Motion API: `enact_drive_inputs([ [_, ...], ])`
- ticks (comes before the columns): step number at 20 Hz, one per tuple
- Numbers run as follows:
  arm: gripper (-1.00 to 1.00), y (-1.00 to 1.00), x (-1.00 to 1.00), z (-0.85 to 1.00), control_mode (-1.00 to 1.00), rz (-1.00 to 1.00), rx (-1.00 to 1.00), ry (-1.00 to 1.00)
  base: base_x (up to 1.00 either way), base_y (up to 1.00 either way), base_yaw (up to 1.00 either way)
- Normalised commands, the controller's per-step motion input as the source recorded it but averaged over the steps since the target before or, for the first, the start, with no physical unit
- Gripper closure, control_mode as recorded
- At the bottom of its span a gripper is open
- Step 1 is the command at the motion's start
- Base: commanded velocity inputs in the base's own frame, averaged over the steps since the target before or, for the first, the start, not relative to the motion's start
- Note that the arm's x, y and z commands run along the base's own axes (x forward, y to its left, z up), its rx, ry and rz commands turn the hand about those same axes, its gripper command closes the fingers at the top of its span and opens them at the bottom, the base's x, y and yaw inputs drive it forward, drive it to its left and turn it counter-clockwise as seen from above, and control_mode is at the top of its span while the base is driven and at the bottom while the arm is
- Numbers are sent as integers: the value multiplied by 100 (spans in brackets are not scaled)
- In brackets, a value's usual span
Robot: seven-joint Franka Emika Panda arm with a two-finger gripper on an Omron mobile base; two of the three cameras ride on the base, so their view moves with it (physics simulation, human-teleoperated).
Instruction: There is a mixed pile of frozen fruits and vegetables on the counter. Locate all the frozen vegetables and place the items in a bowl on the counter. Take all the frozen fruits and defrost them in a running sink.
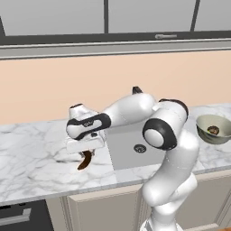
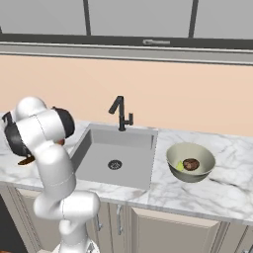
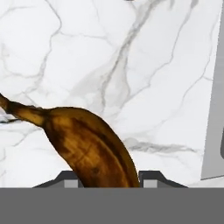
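Note:
My gripper [image 1: 85,154] is shut on the curved brown-orange fruit [image 1: 85,161], which hangs from the fingers just above the white marble counter [image 1: 36,153], left of the sink [image 1: 135,146]. In the hand view the fruit [image 3: 87,144] runs from the left edge down between my gripper's [image 3: 109,178] fingertips [image 3: 70,178]. One brown tip of the fruit [image 2: 25,160] peeks out from behind the arm. The grey-olive bowl [image 2: 190,163] stands on the counter right of the sink and holds the brown ball [image 2: 190,164] and the small green piece [image 2: 180,167].
A thin black faucet [image 2: 121,113] rises behind the sink basin, whose round drain [image 2: 114,164] shows. The sink's left rim [image 3: 214,109] lies close to the right of the hand. A beige wall backs the counter, and a window is above.

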Motion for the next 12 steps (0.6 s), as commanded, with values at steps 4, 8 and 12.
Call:
enact_drive_inputs([
  [4,100,-52,-2,4,-100,-4,-2,0,0,0,0],
  [8,100,-52,0,3,-100,-4,0,0,0,0,0],
  [12,100,-53,1,2,-100,-4,0,0,0,0,0],
])
